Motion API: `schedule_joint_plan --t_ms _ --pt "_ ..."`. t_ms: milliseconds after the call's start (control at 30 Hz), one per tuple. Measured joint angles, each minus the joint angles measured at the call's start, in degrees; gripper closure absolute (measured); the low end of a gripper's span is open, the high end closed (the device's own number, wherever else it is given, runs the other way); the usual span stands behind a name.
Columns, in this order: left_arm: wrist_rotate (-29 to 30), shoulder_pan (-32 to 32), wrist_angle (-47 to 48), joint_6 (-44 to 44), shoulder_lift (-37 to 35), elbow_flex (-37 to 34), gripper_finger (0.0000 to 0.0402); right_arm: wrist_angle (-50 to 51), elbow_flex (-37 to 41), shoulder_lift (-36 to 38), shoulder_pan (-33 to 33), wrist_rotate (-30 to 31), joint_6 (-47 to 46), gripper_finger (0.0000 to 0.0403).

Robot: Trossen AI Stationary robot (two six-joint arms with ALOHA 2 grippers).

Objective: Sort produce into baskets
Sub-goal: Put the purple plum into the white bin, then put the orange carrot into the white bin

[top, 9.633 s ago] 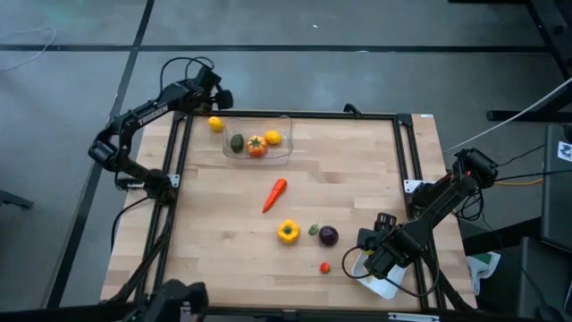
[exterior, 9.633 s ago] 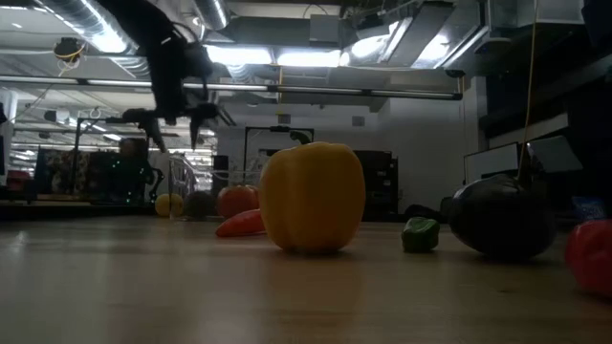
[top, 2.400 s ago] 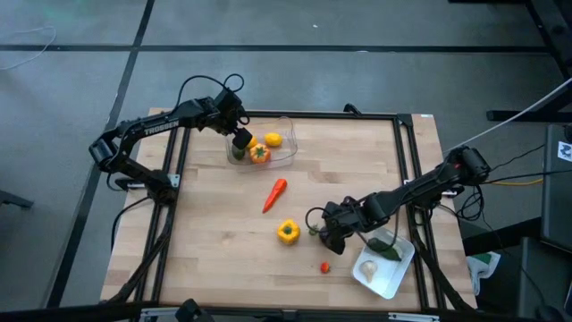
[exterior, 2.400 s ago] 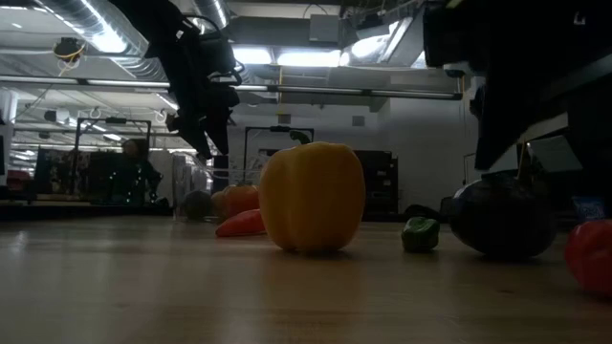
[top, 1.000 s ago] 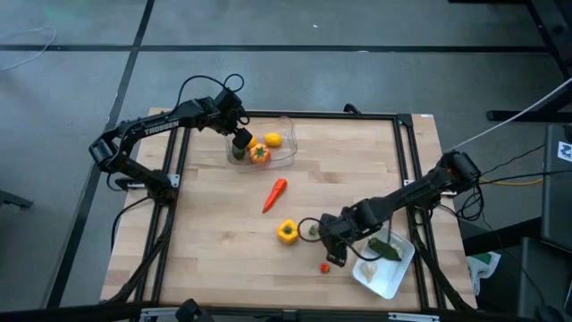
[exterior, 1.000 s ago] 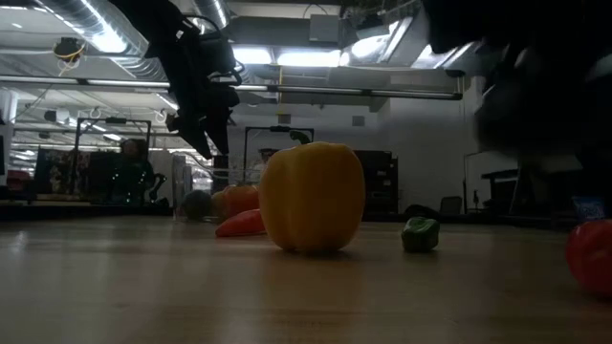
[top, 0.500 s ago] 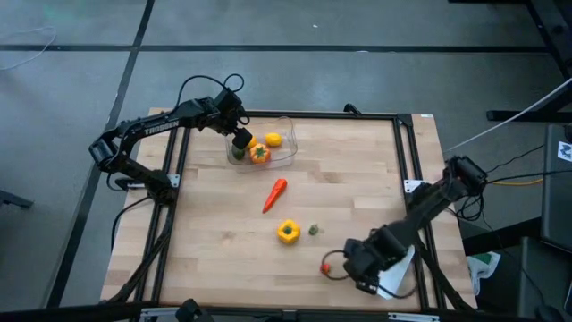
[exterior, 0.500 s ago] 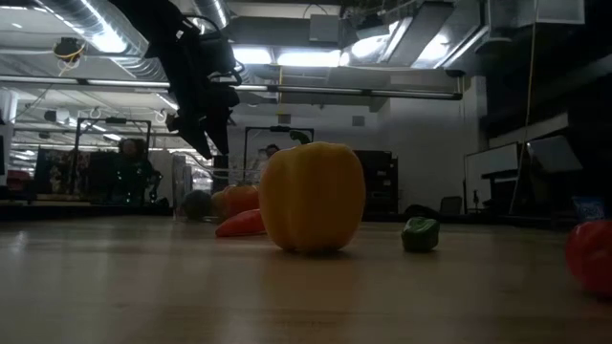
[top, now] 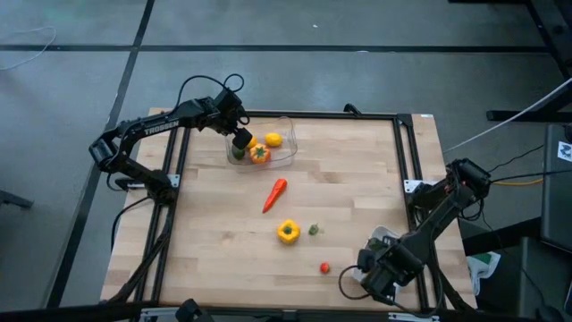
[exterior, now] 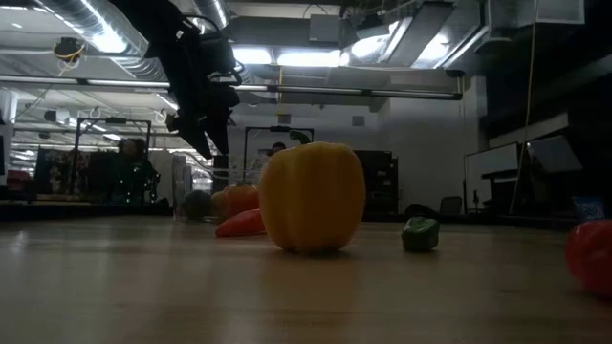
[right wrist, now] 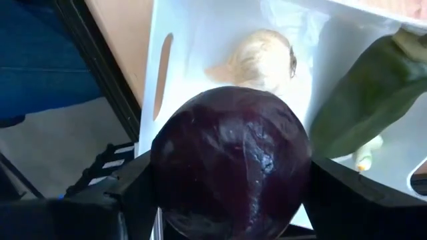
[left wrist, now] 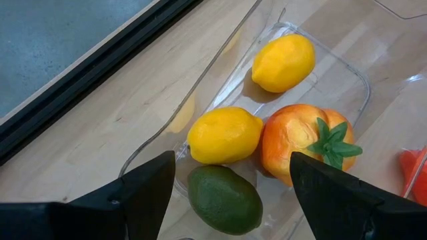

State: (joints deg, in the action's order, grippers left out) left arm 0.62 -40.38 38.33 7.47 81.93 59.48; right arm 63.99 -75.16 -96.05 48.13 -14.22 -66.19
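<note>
So the purple ball [right wrist: 230, 163] is off the table now. A couple of seconds back it sat right of the little green piece [top: 314, 230], and we've since scooped it up with the right gripper [top: 375, 277] and swung over the white tray [right wrist: 200, 40] at the near right corner. In the right wrist view we're clamped on the ball from both sides, with the garlic [right wrist: 257, 57] and a long green vegetable [right wrist: 367, 93] already lying in the tray underneath. Looks to us like the drop is all that's left for this one.

Our left gripper [top: 240, 139] hasn't budged in that time: fingers spread wide, holding nothing, hanging over the clear tub [left wrist: 333, 53] at the far left, which has two lemons [left wrist: 225, 135], the orange tomato [left wrist: 300, 142] and a green fruit [left wrist: 223, 199] in it.

Still loose on the table: red carrot piece [top: 275, 194], yellow pepper [top: 287, 232], the green bit and a small red piece [top: 324, 266]. So four more to go after this, we reckon.
</note>
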Motion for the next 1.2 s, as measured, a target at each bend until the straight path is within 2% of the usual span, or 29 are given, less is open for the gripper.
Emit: schedule_joint_plan --t_ms 467,767,833,1033,1200 --pt "0.0 0.0 0.0 0.0 0.0 0.0 0.0109 -0.4 0.0 0.0 -0.1 0.2 0.3 0.0105" --pt "0.0 0.0 -1.0 -1.4 0.0 0.0 0.0109 -1.1 0.0 0.0 -0.1 0.2 0.5 0.0017" --pt "0.0 0.0 -2.1 -1.7 0.0 0.0 0.0109 -1.1 0.0 0.0 -0.1 0.2 0.5 0.0007" --pt "0.0 1.9 -7.7 -1.7 -0.1 1.1 0.0109 -1.0 0.0 0.0 -0.2 0.2 0.4 0.0022" --pt "0.0 7.6 -11.8 -1.6 -0.2 1.3 0.0109 -0.3 -0.6 0.1 -2.3 -0.1 -0.8 0.0026"
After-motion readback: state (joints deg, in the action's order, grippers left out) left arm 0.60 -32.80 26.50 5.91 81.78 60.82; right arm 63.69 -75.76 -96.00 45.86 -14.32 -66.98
